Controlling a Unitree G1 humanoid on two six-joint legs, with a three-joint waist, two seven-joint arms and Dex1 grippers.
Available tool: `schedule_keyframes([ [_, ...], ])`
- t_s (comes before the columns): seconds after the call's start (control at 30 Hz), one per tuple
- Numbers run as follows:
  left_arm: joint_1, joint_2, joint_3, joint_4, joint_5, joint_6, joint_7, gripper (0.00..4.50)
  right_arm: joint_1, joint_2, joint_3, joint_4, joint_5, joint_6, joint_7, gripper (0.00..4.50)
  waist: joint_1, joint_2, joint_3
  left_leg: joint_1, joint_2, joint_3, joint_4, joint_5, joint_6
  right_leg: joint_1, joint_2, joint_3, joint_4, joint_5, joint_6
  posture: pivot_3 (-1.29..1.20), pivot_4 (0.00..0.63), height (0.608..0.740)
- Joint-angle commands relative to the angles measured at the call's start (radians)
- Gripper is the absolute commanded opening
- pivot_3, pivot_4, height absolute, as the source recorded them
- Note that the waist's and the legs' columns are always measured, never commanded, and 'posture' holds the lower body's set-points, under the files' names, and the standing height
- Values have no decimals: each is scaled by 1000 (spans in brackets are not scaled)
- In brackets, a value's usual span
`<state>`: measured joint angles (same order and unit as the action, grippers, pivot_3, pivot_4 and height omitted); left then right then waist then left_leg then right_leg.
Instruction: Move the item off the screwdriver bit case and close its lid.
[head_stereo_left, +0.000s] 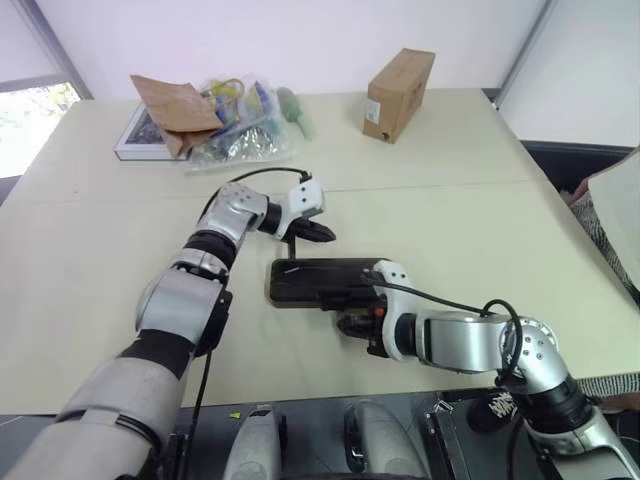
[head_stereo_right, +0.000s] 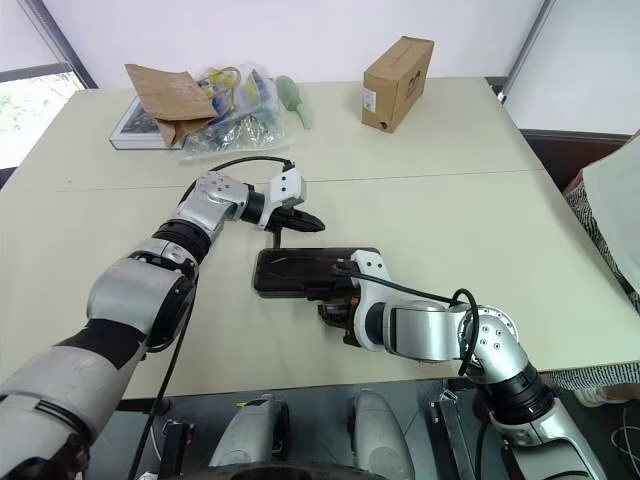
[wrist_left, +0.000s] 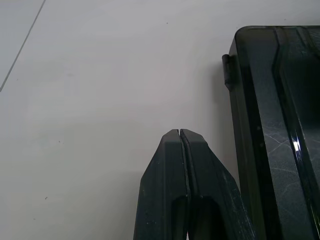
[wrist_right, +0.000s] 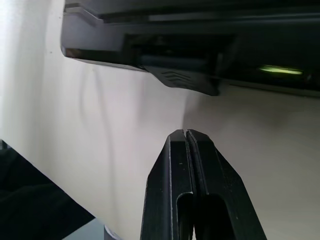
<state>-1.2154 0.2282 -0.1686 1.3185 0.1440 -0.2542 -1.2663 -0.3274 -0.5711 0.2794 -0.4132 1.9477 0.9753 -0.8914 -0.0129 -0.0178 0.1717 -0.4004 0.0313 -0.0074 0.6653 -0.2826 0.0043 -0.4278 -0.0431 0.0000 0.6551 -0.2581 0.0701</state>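
Beige table (head_stereo_left: 480, 220) holds the screwdriver bit case (head_stereo_left: 315, 282) between two pinched-shut, empty grippers, left gripper (head_stereo_left: 322, 234) behind, right gripper (head_stereo_left: 352, 325) in front; press the lid (wrist_left: 280, 125) evenly, gently

Left tool (wrist_left: 180, 134) fingers pressed together, beside closed screwdriver bit case (wrist_left: 272, 125), on table (wrist_left: 100, 90)

Even, soft daylight fills the scene, brightest on the pale beige matte table (head_stereo_left: 470, 220) and the white back wall, with a bright window at the far left edge. Shadows stay faint, darkest under the flat dark glossy plastic case (wrist_left: 280, 125), whose surface carries thin streaks of glare. In the wrist views the near black end effector fingers (wrist_right: 192, 190) look slightly soft.
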Motion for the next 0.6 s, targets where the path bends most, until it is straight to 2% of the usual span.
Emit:
schedule_keyframes([
  [0.03, -2, -2, 21, -19, -10, -17, -6, 0, -23, 10, 17, -38, 25, -36, -11, 32, 0, 0, 0, 0, 0, 0, 0, 0, 0, 0, 0, 0, 0, 0, 0, 0, 150, 740],
  [0.6, 26, -30, 2, -28, 3, -31, -60, 0, -33, 50, 70, -51, 25, -110, -79, 32, 0, 0, 0, 0, 0, 0, 0, 0, 0, 0, 0, 0, 0, 0, 0, 0, 150, 740],
])
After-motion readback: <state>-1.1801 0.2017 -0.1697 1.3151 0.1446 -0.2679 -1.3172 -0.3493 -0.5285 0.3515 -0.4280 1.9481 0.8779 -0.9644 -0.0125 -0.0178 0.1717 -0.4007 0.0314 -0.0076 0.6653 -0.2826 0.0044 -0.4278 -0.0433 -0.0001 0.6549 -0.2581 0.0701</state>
